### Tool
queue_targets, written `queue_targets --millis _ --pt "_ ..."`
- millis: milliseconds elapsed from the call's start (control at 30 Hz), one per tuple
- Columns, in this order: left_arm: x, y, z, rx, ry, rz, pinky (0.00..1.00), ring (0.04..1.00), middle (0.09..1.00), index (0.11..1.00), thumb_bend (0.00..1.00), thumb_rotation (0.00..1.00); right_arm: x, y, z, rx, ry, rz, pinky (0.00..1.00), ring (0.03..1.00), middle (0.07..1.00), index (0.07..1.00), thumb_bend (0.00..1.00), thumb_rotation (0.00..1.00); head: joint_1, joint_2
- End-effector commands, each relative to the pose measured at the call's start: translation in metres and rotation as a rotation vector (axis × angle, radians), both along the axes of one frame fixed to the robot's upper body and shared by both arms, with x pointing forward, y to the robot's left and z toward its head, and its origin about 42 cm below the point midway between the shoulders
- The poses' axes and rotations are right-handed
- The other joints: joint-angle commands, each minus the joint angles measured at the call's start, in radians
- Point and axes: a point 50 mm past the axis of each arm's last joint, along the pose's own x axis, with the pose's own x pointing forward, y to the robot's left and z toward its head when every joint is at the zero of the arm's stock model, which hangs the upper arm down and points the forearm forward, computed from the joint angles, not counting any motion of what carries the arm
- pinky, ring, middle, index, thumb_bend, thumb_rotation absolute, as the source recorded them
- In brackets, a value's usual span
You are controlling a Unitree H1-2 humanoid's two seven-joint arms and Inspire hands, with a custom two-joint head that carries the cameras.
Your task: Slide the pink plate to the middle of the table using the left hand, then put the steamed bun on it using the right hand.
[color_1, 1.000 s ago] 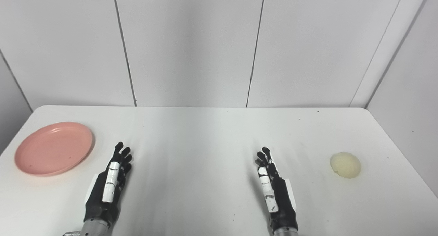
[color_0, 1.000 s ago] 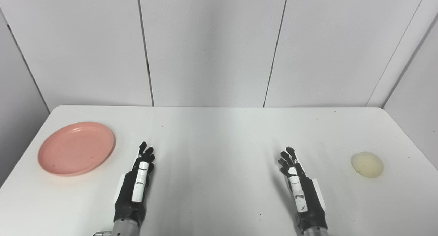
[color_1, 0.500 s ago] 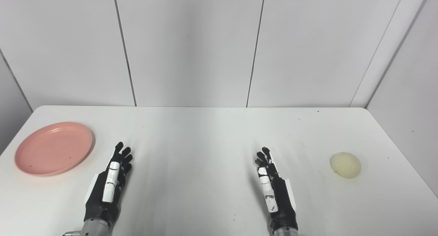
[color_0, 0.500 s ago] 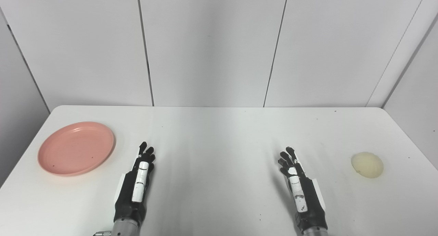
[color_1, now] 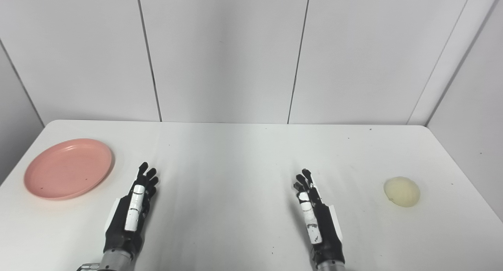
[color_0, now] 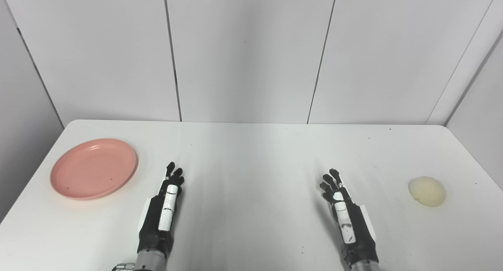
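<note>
A pink plate (color_0: 93, 168) lies flat at the left side of the white table (color_0: 251, 153). At the right side rests a pale steamed bun (color_0: 427, 191). My left hand (color_0: 163, 212) is open, fingers stretched forward, near the front edge and a short way right of the plate, not touching it. My right hand (color_0: 346, 216) is open too, thumb side up, holding nothing, well to the left of the bun. In the right eye view the plate (color_1: 68, 168) and the bun (color_1: 401, 192) sit the same way.
Grey wall panels (color_0: 251, 54) rise straight behind the table's far edge. Small dark specks dot the tabletop. Nothing else stands on it.
The whole picture has shifted slightly to the right, so the camera moved. The left hand, plate, bun and right hand keep their places.
</note>
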Motion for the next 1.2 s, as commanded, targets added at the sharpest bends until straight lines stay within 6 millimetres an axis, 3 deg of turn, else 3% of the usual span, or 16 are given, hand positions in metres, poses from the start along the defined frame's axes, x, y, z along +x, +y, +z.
queue_targets --millis 0,433,1167 --pt "0.006 -0.020 0.006 -0.008 -0.027 -0.037 1.00 0.983 0.973 1.000 0.70 0.98 -0.006 -0.013 -0.013 -0.005 0.003 -0.003 0.95 0.923 0.938 0.970 0.77 1.00 0.022 -0.007" --pt "0.008 -0.048 -0.006 0.006 -0.039 -0.055 1.00 1.000 0.993 1.000 0.61 1.00 -0.003 -0.042 -0.025 -0.003 0.009 0.013 0.99 0.951 0.965 0.997 0.75 1.00 0.173 -0.075" --pt "0.010 -0.051 -0.013 0.029 -0.036 -0.043 1.00 0.983 0.992 1.000 0.65 1.00 -0.004 -0.045 -0.027 0.005 0.022 0.015 1.00 0.946 0.961 0.992 0.73 1.00 0.165 -0.100"
